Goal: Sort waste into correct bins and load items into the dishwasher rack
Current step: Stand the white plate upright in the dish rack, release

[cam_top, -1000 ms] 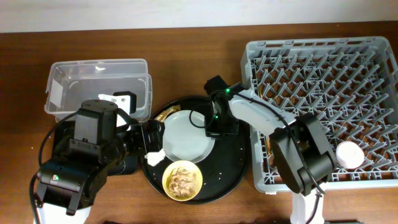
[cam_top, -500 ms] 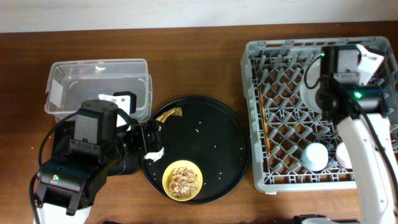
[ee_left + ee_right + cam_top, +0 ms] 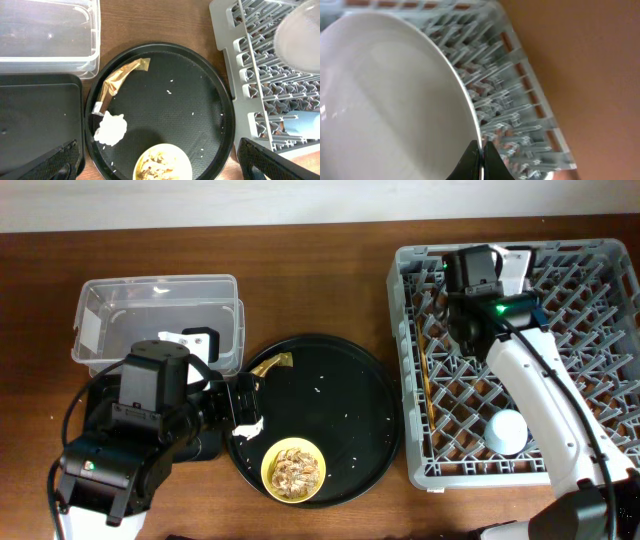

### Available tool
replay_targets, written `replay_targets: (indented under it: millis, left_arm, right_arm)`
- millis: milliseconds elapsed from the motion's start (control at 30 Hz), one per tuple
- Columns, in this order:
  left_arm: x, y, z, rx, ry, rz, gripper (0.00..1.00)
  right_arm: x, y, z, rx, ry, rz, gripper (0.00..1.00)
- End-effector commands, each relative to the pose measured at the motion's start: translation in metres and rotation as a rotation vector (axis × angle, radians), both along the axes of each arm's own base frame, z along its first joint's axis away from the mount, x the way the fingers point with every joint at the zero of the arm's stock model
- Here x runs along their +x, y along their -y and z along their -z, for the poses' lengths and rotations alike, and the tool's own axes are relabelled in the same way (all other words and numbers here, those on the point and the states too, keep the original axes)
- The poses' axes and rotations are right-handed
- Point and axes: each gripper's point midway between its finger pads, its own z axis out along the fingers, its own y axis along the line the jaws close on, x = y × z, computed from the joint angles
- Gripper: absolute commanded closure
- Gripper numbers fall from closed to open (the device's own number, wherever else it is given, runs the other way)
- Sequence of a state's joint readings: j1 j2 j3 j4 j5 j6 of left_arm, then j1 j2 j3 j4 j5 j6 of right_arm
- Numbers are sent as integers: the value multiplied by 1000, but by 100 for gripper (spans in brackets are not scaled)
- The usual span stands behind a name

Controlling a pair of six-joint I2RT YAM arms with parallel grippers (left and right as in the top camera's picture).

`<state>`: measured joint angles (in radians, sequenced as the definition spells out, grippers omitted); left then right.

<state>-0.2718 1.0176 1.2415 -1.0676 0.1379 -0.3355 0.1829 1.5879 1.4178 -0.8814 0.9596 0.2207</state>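
Note:
My right gripper [image 3: 482, 147] is shut on the rim of the pale plate [image 3: 395, 100] and holds it on edge over the far part of the grey dishwasher rack [image 3: 590, 330]; the plate shows blurred in the left wrist view [image 3: 300, 30]. My left gripper [image 3: 160, 165] is open above the round black tray, over its left edge, left of the yellow bowl [image 3: 293, 469] of brownish food scraps. The white tissue [image 3: 111, 128] and gold wrapper [image 3: 120, 77] lie on that tray. A blue cup [image 3: 507, 432] and chopsticks [image 3: 428, 380] sit in the rack. The pink cup is hidden.
The round black tray [image 3: 360, 410] lies between the bins and the rack. The clear tub [image 3: 160, 305] stands at the far left. The shallow black tray [image 3: 35, 120] lies in front of it, mostly under my left arm in the overhead view.
My right arm lifted the plate off the round tray, carried it over the rack, then shifted left along the rack's far side. The left arm has not moved.

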Motion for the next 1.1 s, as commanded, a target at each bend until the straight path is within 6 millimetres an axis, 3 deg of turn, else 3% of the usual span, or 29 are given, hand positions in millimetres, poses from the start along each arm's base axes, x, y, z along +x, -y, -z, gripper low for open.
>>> replay_targets:
  millis: [0, 233, 300, 333, 400, 433, 467, 533, 567, 600, 633, 700, 767, 833, 933, 967, 1067]
  left_arm:
    - [0, -1, -1, 12, 9, 7, 0]
    - [0, -1, -1, 12, 9, 7, 0]
    - [0, -1, -1, 12, 9, 7, 0]
    - [0, -1, -1, 12, 9, 7, 0]
    - [0, -1, -1, 12, 9, 7, 0]
    - [0, -1, -1, 12, 9, 7, 0]
    - [0, -1, -1, 12, 9, 7, 0]
    - [0, -1, -1, 12, 9, 7, 0]
    - [0, -1, -1, 12, 9, 7, 0]
    - [0, -1, -1, 12, 9, 7, 0]
    - [0, -1, -1, 12, 9, 7, 0]
    - [0, -1, -1, 12, 9, 7, 0]
    - [0, -1, -1, 12, 9, 7, 0]
    - [0, -1, -1, 12, 9, 7, 0]
    - [0, -1, -1, 12, 9, 7, 0]
    - [0, -1, -1, 12, 9, 7, 0]
    - [0, -1, -1, 12, 9, 7, 0]
  right_arm:
    - [-4, 15, -21, -134, 21, 64, 96]
    - [10, 10, 12, -194, -118, 29, 96]
    - [14, -8, 12, -193, -111, -17, 96]
    - [16, -21, 11, -195, -105, -48, 90]
    - [17, -36, 6, -203, -86, -81, 45]
    - [13, -42, -7, -190, -44, -96, 30]
    - [5, -43, -28, -167, 17, -102, 23]
    - [-29, -64, -89, 31, 176, -244, 18]
    - [-59, -96, -110, 221, 206, -438, 14]
    - [-99, -132, -127, 428, 233, -664, 2]
    - [-137, -158, -141, 589, 254, -852, 2]
    - [-199, -180, -172, 779, 333, -1109, 2]
    - [-242, -155, -180, 771, 407, -1133, 2]
    - [-252, -135, -186, 726, 480, -1087, 2]
    - [-240, -106, -168, 616, 463, -924, 2]
    - [-222, -101, -150, 598, 481, -840, 2]
    - [-195, -113, -106, 618, 538, -895, 2]
